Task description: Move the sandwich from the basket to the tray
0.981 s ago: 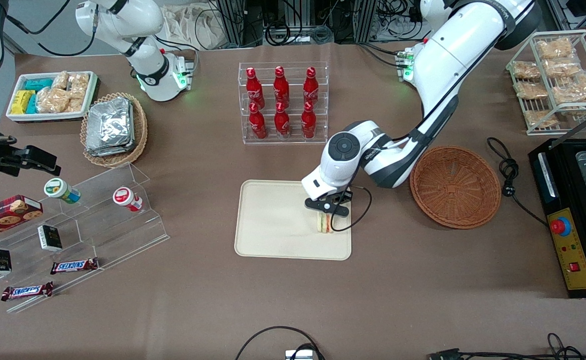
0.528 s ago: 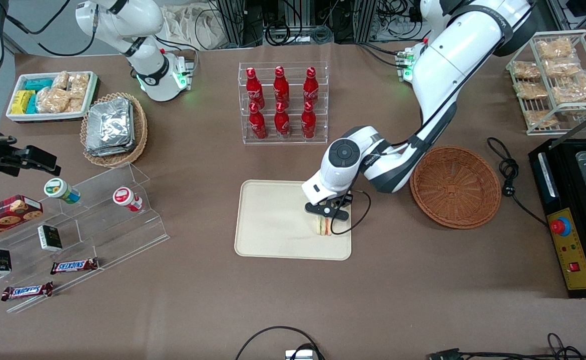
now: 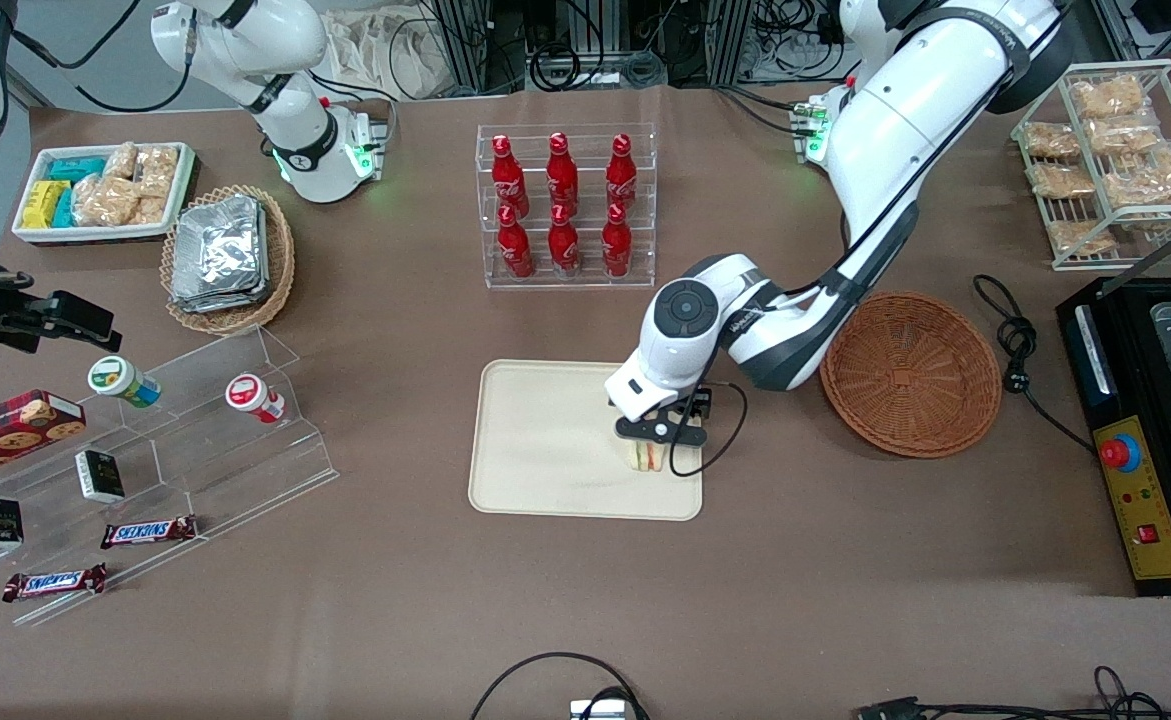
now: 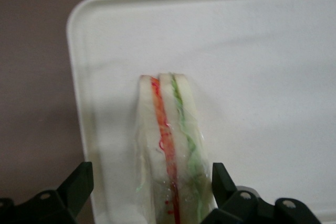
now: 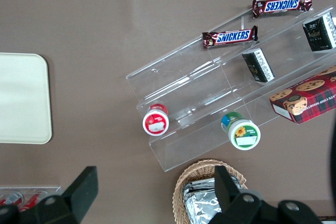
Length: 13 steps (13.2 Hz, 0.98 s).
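Observation:
The sandwich [image 3: 648, 457] stands on its edge on the cream tray [image 3: 545, 450], near the tray's end that faces the reddish-brown basket [image 3: 910, 372]. In the left wrist view the sandwich [image 4: 168, 145] shows red and green filling lines, with the tray [image 4: 262, 51] under it. My left gripper [image 3: 657, 438] hangs right over the sandwich. It is open [image 4: 152, 179]: the black fingers [image 4: 79, 184] straddle the sandwich, with a clear gap on one side and the other finger close to the bread. The basket holds nothing.
A clear rack of red bottles [image 3: 563, 205] stands farther from the front camera than the tray. A black power cable [image 3: 1015, 345] and a black machine [image 3: 1145, 430] lie past the basket toward the working arm's end. Acrylic snack steps [image 3: 165, 440] sit toward the parked arm's end.
The gripper hand has shifted slightly nearer to the front camera above the sandwich. The sandwich has stayed in the same spot on the tray.

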### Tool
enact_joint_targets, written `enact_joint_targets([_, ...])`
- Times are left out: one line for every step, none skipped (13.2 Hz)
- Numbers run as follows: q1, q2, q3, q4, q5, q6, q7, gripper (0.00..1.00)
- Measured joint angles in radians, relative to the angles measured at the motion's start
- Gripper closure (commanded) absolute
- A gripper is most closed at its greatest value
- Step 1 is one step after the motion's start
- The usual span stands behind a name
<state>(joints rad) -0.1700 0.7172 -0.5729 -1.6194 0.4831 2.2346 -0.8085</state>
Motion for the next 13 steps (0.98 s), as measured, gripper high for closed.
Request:
enact_joint_targets([0.000,-0.002,0.000,0.045,0.000,-0.062,-0.014,0.00])
enact_joint_targets([0.001,-0.004,0.000,0.089,0.000,-0.116,-0.026,0.00])
enact_joint_targets([0.002,-0.008,0.000,0.127,0.000,-0.159,-0.042,0.00])
enact_joint_targets([0.004,-0.012,0.000,0.158,-0.002,-0.192,-0.062,0.00])
enact_joint_targets([0.007,-0.018,0.001,0.179,-0.006,-0.219,-0.082,0.00])
enact_joint_targets([0.015,-0.031,0.003,0.195,-0.014,-0.244,-0.099,0.00])
enact_joint_targets([0.032,-0.047,0.004,0.203,-0.022,-0.263,-0.108,0.00])
enact_joint_targets([0.057,-0.067,0.005,0.208,-0.039,-0.283,-0.109,0.00])
enact_joint_targets([0.092,-0.091,0.005,0.211,-0.066,-0.304,-0.108,0.00])
enact_joint_targets([0.128,-0.115,0.005,0.212,-0.093,-0.319,-0.099,0.00])
enact_joint_targets([0.160,-0.138,0.005,0.212,-0.109,-0.335,-0.078,0.00])
enact_joint_targets([0.183,-0.156,0.005,0.212,-0.119,-0.357,-0.052,0.00])
enact_joint_targets([0.199,-0.168,0.005,0.212,-0.122,-0.377,-0.027,0.00])
